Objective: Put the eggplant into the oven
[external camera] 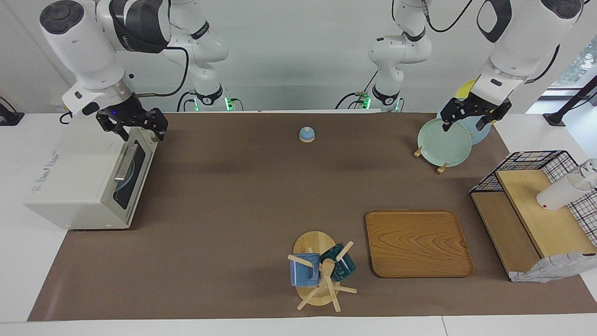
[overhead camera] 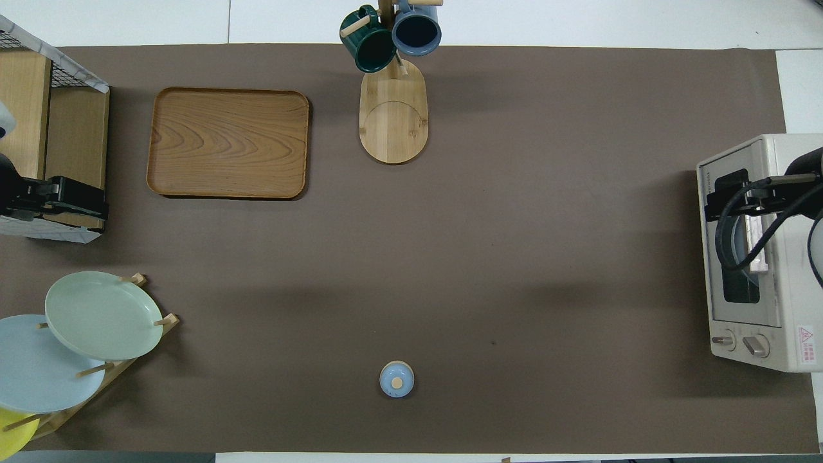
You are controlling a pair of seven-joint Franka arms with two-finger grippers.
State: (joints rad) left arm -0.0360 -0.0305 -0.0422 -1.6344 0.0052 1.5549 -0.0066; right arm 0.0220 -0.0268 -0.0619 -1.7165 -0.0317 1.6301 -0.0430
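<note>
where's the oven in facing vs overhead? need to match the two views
Facing view: the oven stands at the picture's left edge, at the right arm's end of the table, door shut, right gripper over its top corner.
Overhead view: the oven is at the picture's right edge, knobs at its lower end.
Shared landmark: the small blue bell, mid-table near the robots.
</note>
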